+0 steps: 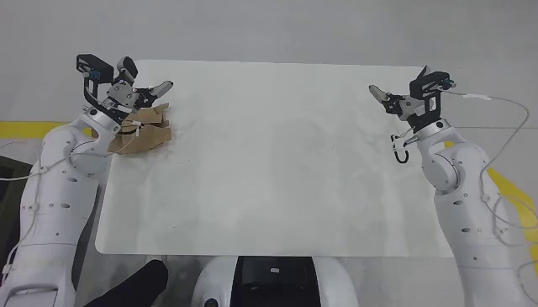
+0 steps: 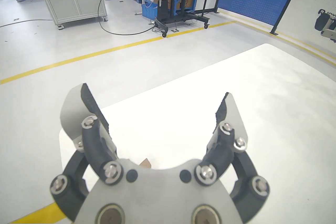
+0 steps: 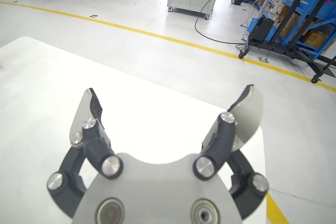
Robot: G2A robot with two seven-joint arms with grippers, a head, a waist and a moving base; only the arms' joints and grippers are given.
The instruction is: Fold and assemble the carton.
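Brown cardboard of the carton (image 1: 145,130) lies half-shaped and unclosed at the left edge of the bench (image 1: 277,172) under the wide-spread, empty left end effector (image 1: 161,91), the right end effector (image 1: 382,98) equally wide and empty well apart, so most folding seems left.

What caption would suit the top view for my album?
Open left gripper by a brown cardboard carton at an edge of the white table; open right gripper opposite, empty.
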